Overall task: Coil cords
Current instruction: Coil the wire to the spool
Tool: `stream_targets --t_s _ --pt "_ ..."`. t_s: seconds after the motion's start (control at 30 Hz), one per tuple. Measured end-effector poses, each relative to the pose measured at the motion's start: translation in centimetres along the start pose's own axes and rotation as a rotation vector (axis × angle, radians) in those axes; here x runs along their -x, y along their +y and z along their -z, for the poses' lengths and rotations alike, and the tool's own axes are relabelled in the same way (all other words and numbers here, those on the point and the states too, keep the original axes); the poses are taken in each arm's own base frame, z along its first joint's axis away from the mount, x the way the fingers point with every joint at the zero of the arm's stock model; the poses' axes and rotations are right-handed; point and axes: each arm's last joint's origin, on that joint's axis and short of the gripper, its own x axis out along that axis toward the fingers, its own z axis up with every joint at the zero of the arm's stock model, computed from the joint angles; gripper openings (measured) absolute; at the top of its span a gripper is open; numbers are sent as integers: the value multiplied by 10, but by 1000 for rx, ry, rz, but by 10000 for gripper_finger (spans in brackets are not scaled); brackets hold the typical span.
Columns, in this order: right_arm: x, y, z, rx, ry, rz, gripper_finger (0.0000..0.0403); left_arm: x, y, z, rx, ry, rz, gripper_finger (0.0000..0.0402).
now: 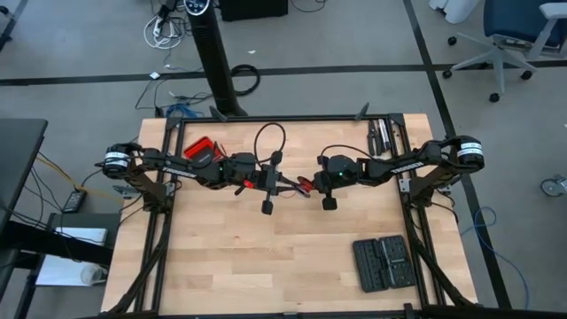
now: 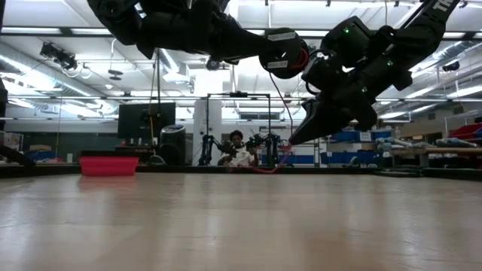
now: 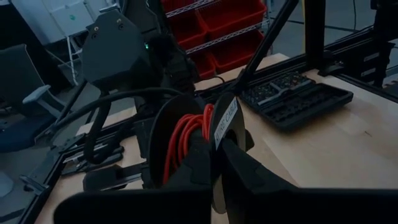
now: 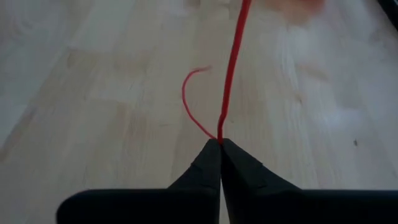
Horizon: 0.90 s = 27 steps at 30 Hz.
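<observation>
Our right gripper [image 4: 220, 142] is pinched together on the thin red wire [image 4: 231, 68], which runs taut away from its tips while a loose end curls just beside them over the pale wooden counter [image 4: 93, 93]. Facing it, our left gripper [image 3: 211, 149] is clamped on a dark round spool [image 3: 163, 134] wound with the same red wire; a white label there reads "WIRE CABLE". Beyond the spool lies a black compartmented tool case [image 3: 292, 99].
</observation>
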Motion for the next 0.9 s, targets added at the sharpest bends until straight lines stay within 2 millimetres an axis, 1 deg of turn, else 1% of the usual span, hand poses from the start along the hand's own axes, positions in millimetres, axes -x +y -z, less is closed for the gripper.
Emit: stream_targets --t_s 0.23,0.4,0.53,0.7,0.9 --pt "0 -1 0 -37 7 22 1 0 0 0 8 -1 0 13" --pt "1 4 3 12 27 -55 1 0 -1 2 37 25 6 13" --pt "7 5 5 27 75 -55 1 1 0 8 132 89 -24 13" --pt "18 12 -5 63 52 -29 0 3 8 19 293 177 -80 13" --pt "33 25 -23 166 -12 93 0 7 9 26 315 253 -70 13"
